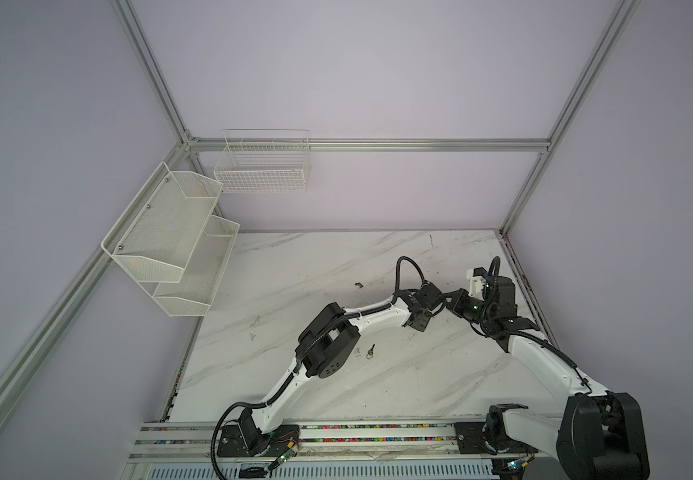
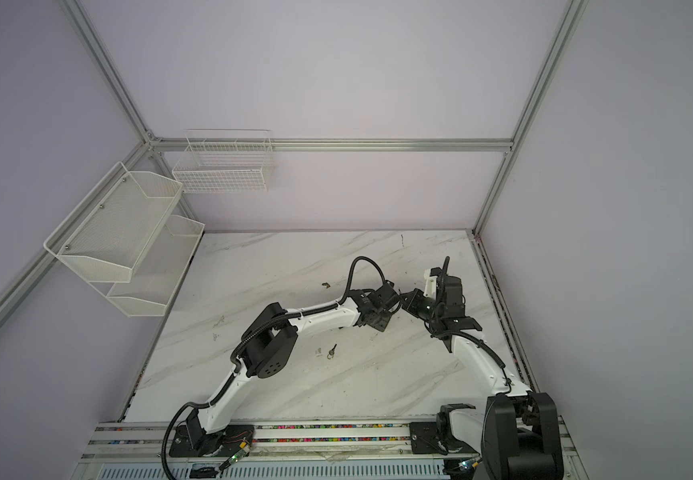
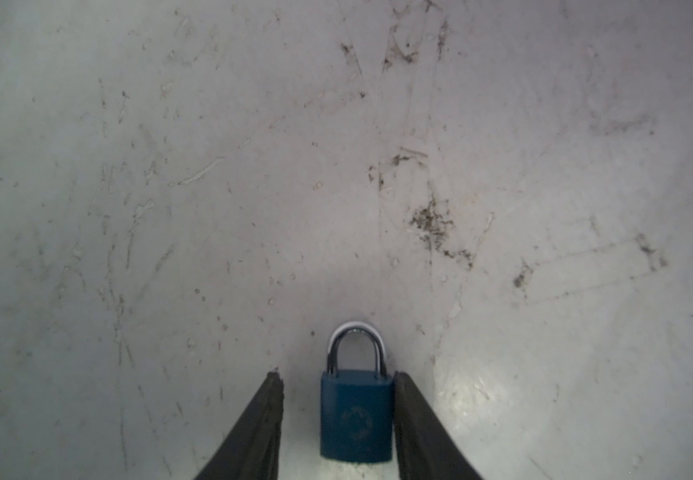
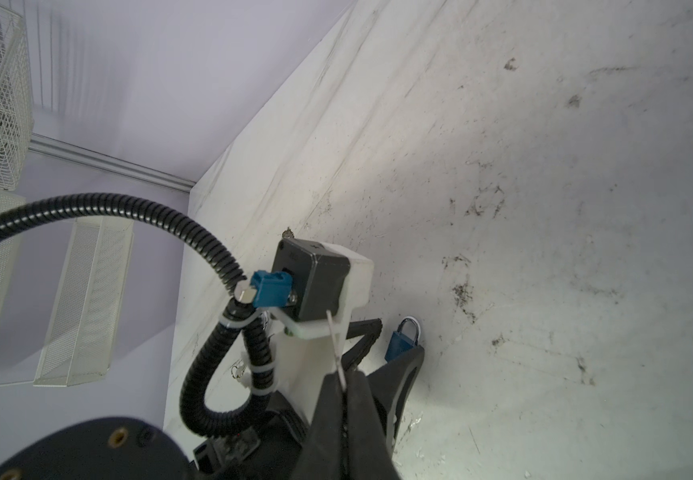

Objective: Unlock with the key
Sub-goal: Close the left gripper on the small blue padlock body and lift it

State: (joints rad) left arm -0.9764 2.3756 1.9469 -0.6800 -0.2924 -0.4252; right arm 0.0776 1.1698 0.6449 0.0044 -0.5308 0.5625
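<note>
Blue padlock [image 3: 356,415] lay at the bottom of the left wrist view, shackle pointing up-frame, between the left gripper [image 3: 337,376]'s spread fingers. 1 touched its side, the other stood just off. Right gripper [image 4: 345,384] was pressed together, and I could see a thin key edge-on in it. Another key lay well apart, below centre in both top views.

left arm [image 1: 374,318] reaching right, left tool [image 3: 338,376] pointed down, jaws parted, right tool [image 4: 347,376] pressed closed beside it

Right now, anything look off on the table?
Yes: a key lies loose on the table, apart from both grippers and far from the padlock. The left gripper straddles the padlock; the right gripper is shut, holding another key.
</note>
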